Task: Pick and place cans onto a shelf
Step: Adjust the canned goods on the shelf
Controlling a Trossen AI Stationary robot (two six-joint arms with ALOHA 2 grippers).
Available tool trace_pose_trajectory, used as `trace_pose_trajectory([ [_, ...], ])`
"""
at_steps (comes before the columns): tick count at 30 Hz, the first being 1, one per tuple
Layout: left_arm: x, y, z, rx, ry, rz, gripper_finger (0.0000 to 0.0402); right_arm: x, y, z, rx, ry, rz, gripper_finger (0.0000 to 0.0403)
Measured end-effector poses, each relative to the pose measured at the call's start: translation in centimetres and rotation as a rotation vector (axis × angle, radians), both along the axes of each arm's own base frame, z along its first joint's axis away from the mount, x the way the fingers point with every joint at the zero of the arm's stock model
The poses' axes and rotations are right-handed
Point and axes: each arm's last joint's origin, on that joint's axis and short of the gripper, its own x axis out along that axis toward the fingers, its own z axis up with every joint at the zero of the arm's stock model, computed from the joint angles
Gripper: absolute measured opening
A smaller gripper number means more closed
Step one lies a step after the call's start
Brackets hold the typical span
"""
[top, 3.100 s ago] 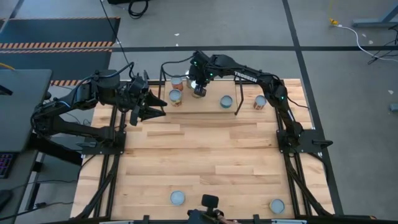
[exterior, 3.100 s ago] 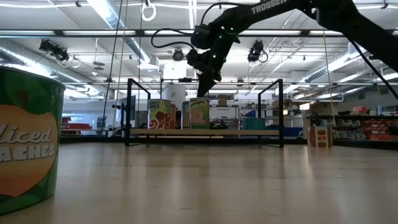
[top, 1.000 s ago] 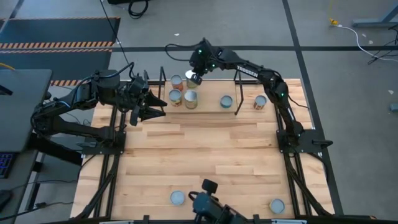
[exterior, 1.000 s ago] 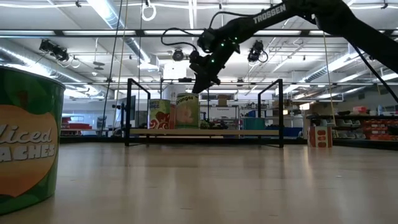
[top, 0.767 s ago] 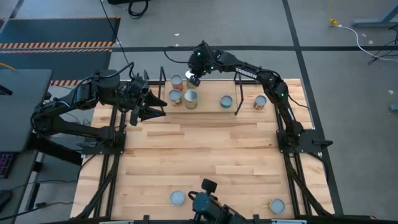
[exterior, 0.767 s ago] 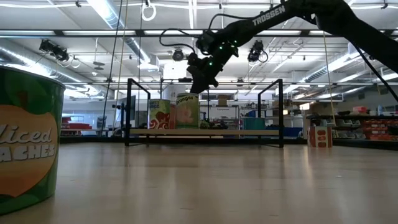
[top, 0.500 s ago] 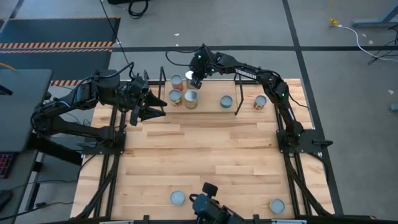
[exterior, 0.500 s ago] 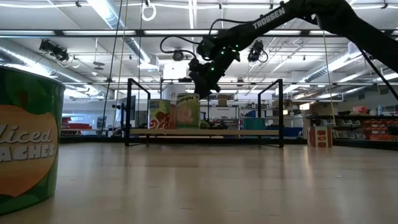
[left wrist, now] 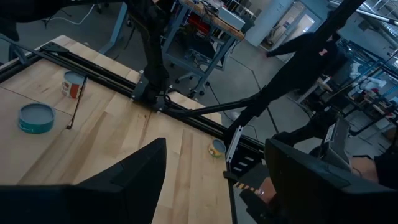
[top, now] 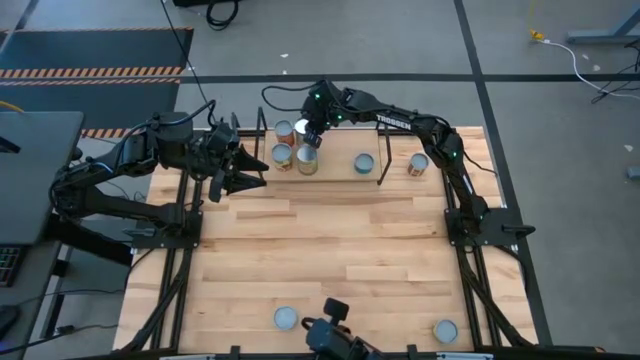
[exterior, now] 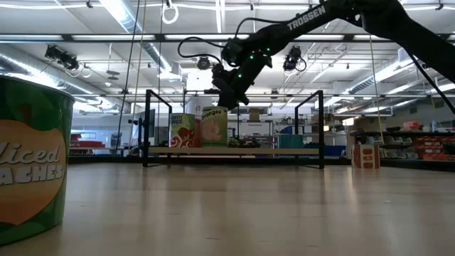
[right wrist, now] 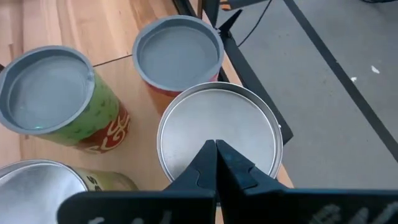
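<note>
The shelf (top: 335, 168) (exterior: 234, 151) stands at the table's far edge. Several cans stand on its left part: a red one (top: 284, 131) (right wrist: 178, 56), a green-red one (top: 281, 154) (right wrist: 50, 93), a yellowish one (top: 306, 161) (exterior: 213, 126) and a silver-topped one (right wrist: 217, 134). A teal can (top: 364, 163) stands farther right on the board. My right gripper (top: 309, 136) (right wrist: 216, 144) is shut, with its tips over the silver-topped can. My left gripper (top: 247, 170) (left wrist: 214, 186) is open and empty, left of the shelf. My right gripper points down with shut fingers over the middle of the silver-topped can's lid (right wrist: 211, 124). I cannot tell whether the tips touch the lid. The can stands upright on the shelf.
A can (top: 418, 164) stands right of the shelf's black upright (top: 380, 150). Two cans (top: 286, 318) (top: 445, 330) stand near the front edge; one looms at the low view's left (exterior: 32, 171). A camera mount (top: 335, 340) sits at the front edge. Bare wood lies mid-table.
My right gripper has gone a little toward the table's left and near edges and slightly down, over the cluster of cans on the shelf. The yellowish can has shifted a little toward the table's left and near edges; the other cans have stayed where they were.
</note>
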Motion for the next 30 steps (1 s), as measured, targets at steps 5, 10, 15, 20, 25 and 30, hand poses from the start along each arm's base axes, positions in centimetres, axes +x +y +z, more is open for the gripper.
trace_pose_trajectory([
  [5,0.0,0.0,0.0,0.000,0.000,0.000,0.0275,-0.3,0.1,0.3,0.003,0.016,-0.017,0.0003],
  [10,0.0,0.0,0.0,0.000,0.000,0.000,0.0275,-0.5,0.2,0.4,-0.002,0.037,-0.029,0.0003],
  [15,0.0,0.0,0.0,0.000,0.000,0.000,0.0275,-0.4,0.3,0.4,0.000,0.029,-0.022,0.0003],
  [20,0.0,0.0,0.0,0.000,0.000,0.000,0.0275,-0.4,0.4,0.4,0.001,0.028,-0.021,0.0003],
  [25,0.0,0.0,0.0,0.000,0.000,0.000,0.0275,-0.4,0.5,0.5,0.001,0.026,-0.020,0.0003],
  [30,0.0,0.0,0.0,0.000,0.000,0.000,0.0275,-0.4,0.7,1.0,0.004,0.028,-0.016,0.0003],
])
